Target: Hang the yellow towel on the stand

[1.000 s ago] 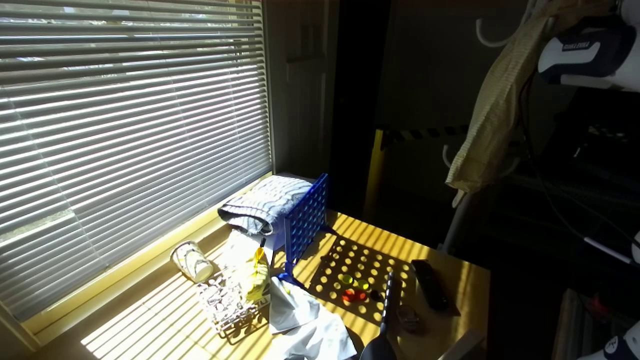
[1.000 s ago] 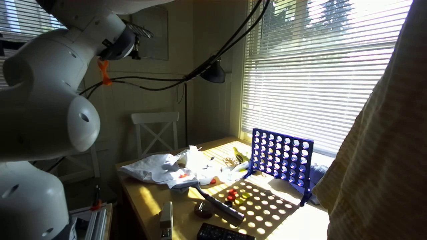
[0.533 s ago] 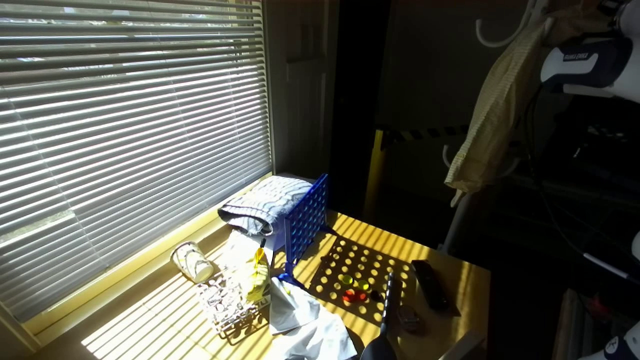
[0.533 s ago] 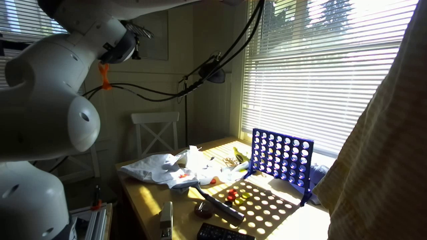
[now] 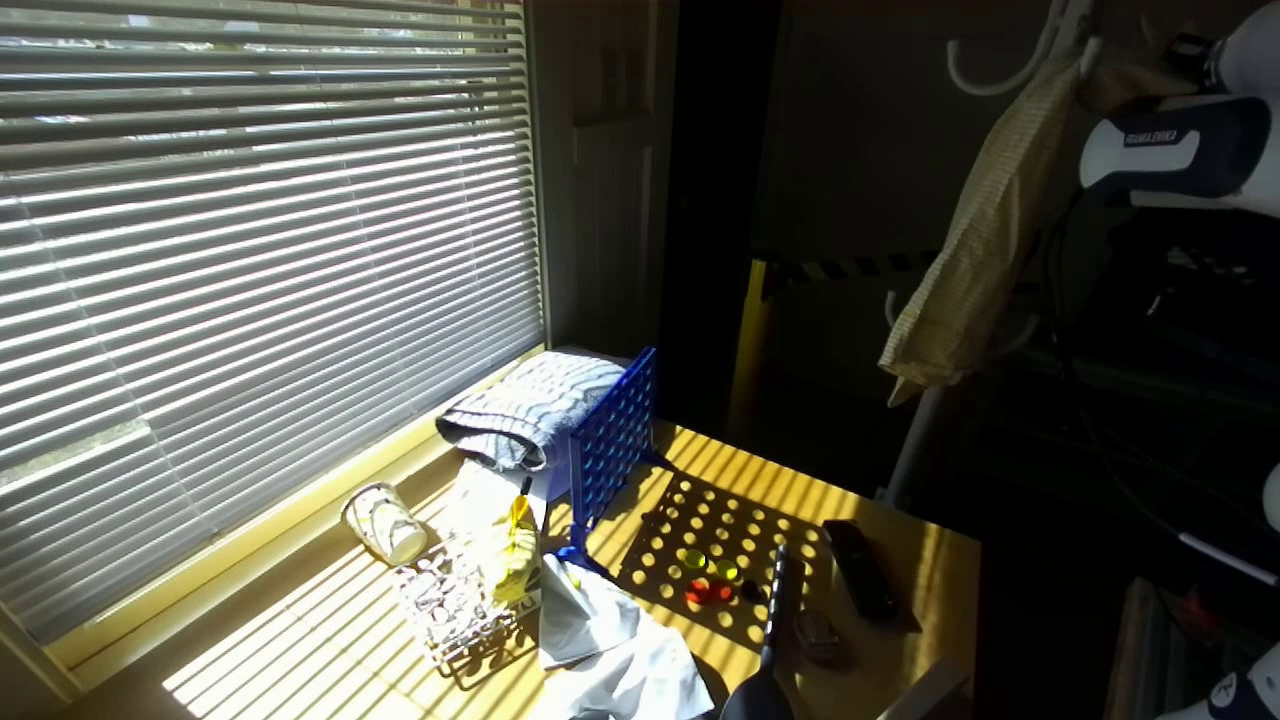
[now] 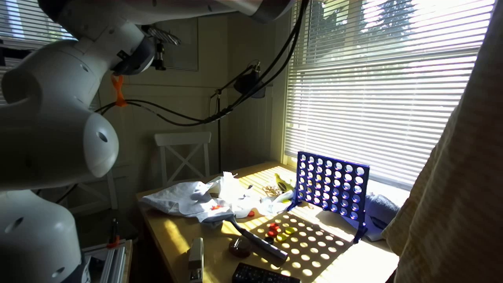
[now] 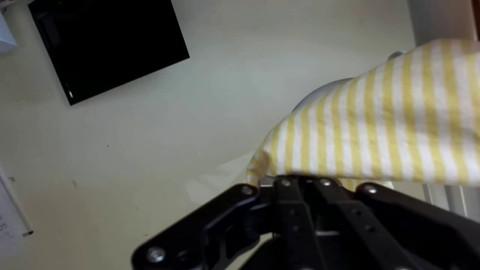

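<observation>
The yellow towel (image 5: 975,240) hangs long and loose beside the stand (image 5: 914,445), whose pale curved hooks show near the top edge in an exterior view. Its upper part passes close by a hook tip and runs right toward the arm; whether the hook bears any of it I cannot tell. In the wrist view the striped towel (image 7: 367,127) bulges over my gripper (image 7: 304,180). The jaws are together on the cloth, and the fingertips are hidden under its fold. An exterior view has the towel (image 6: 452,196) large and near at the right edge.
On the table (image 5: 950,570) stand a blue upright grid (image 5: 612,440) and a wire basket (image 5: 460,620). A white cloth (image 5: 620,650), a striped cloth (image 5: 540,400), a spatula (image 6: 259,243) and a remote (image 6: 263,274) lie there too. Black cables (image 6: 271,74) hang from the arm.
The arm has come down a little in both exterior views. The towel has shifted slightly down and left in an exterior view, and the cables sag lower. The grip looks the same.
</observation>
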Robot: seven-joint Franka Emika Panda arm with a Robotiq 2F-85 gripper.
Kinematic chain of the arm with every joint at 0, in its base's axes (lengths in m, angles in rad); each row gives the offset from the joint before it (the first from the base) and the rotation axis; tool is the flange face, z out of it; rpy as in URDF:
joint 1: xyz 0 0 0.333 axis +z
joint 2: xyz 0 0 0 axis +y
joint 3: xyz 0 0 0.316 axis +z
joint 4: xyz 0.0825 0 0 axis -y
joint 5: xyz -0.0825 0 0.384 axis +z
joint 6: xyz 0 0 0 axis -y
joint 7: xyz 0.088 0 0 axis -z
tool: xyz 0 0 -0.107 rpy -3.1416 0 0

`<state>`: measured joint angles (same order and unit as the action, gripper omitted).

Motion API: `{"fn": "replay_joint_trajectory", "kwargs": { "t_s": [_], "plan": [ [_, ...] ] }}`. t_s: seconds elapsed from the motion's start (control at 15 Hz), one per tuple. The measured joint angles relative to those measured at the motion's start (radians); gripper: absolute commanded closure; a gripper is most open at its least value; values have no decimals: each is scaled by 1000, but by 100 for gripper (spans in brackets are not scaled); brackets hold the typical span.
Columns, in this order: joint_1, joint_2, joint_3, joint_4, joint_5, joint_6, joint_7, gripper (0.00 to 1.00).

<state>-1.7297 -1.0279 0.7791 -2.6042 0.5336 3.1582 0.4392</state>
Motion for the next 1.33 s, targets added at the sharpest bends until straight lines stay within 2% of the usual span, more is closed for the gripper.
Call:
{"fn": "replay_joint_trajectory", "kwargs": {
  "t_s": [0.67, 1.33],
  "plan": [
    [17, 1, -10, -41, -113, -91, 65, 99],
    [17, 26, 6, -61, -165, -145, 121, 99]
  ]
}}
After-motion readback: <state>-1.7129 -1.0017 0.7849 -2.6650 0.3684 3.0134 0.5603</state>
